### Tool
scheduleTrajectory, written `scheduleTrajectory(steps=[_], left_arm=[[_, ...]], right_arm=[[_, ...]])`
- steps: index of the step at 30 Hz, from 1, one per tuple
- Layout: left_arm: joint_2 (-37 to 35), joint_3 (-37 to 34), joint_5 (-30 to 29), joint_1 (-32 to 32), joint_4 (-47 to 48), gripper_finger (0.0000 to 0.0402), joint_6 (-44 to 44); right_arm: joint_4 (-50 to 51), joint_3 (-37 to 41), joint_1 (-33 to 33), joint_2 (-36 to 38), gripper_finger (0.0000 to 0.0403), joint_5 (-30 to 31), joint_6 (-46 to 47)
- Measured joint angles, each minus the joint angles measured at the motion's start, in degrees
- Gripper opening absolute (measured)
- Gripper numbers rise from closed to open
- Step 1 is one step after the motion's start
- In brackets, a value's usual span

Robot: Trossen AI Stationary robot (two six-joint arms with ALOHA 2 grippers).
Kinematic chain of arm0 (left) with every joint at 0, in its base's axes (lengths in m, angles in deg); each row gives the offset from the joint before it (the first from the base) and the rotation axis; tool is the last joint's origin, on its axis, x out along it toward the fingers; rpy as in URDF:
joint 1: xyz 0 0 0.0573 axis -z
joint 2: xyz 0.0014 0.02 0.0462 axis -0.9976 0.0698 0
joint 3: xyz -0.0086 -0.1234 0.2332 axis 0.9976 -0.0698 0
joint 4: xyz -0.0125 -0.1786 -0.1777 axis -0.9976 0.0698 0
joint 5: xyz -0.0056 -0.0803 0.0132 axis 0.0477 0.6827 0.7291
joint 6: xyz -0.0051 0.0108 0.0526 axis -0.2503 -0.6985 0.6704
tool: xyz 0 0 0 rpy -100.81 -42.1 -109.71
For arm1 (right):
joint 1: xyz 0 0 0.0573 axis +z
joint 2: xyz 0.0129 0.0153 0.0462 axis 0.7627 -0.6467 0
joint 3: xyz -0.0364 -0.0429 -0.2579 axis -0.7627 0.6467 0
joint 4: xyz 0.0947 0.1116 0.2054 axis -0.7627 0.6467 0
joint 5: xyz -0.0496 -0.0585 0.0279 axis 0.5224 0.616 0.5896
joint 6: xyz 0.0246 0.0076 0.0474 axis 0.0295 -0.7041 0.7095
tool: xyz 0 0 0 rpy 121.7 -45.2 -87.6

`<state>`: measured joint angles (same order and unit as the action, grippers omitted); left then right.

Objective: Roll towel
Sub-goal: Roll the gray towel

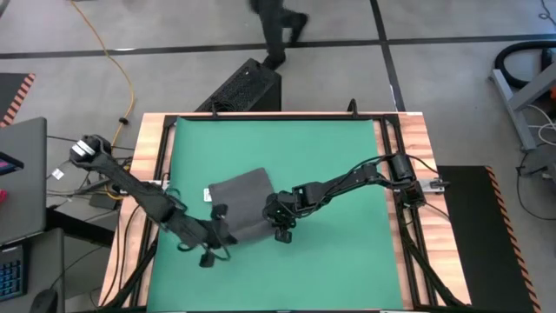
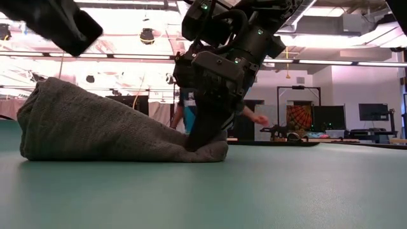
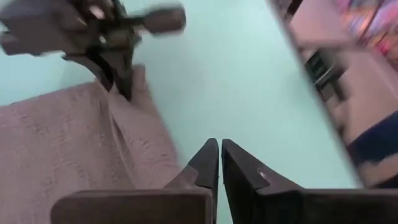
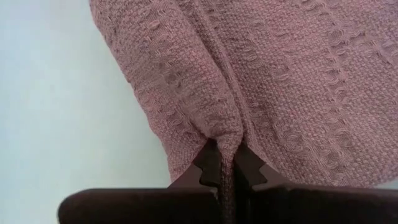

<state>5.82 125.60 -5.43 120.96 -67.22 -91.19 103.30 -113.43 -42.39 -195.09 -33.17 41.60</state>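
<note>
The dark grey towel point(image 1: 243, 202) lies folded in a square on the green mat point(image 1: 330, 156), left of the mat's middle, with its small white tag point(image 1: 208, 193) at its left edge. In the low view the towel point(image 2: 95, 127) is a mound that tapers down to the mat. My right gripper point(image 1: 276, 223) is shut on the towel's near right edge. My left gripper point(image 1: 222, 235) hovers shut at the towel's near left corner. In its wrist view the left gripper point(image 3: 219, 149) shows over bare mat beside the cloth, touching nothing. My right gripper pinches a raised fold of the towel point(image 4: 222, 134) between its two fingers, at the towel's near right edge. The fingers point(image 2: 202, 137) slant down from above and from the table's right. The pinched end point(image 2: 213, 151) stays low on the mat, the cloth puckered toward the fingers.
A wooden frame point(image 1: 395, 174) borders the mat. A black box point(image 1: 243, 87) sits beyond the far edge, where a person's legs point(image 1: 278, 30) show on the floor. A laptop point(image 1: 22, 183) stands off the table's left. The mat's right half is bare.
</note>
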Motion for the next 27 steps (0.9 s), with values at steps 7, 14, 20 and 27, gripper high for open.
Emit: scheduleTrajectory(steps=[7, 14, 20, 27], left_arm=[[12.1, 4.6, -0.7, -1.3, 0.3, 0.0, 2.0], [12.7, 3.6, -5.9, -0.3, 7.0, 0.0, -8.3], [12.8, 3.5, -8.9, 1.8, 11.2, 0.0, -15.4], [12.8, -0.9, -12.7, 4.5, 9.7, 0.0, -25.4]], right_arm=[[0.0, 0.0, 0.0, 0.0, 0.0024, 0.0, 0.0], [-0.1, 0.0, 0.0, 0.0, 0.0024, -0.1, 0.0], [-0.1, 0.0, 0.0, -0.1, 0.0025, -0.4, -0.2], [-0.1, 0.0, 0.0, -0.1, 0.0025, -1.3, -0.3]])
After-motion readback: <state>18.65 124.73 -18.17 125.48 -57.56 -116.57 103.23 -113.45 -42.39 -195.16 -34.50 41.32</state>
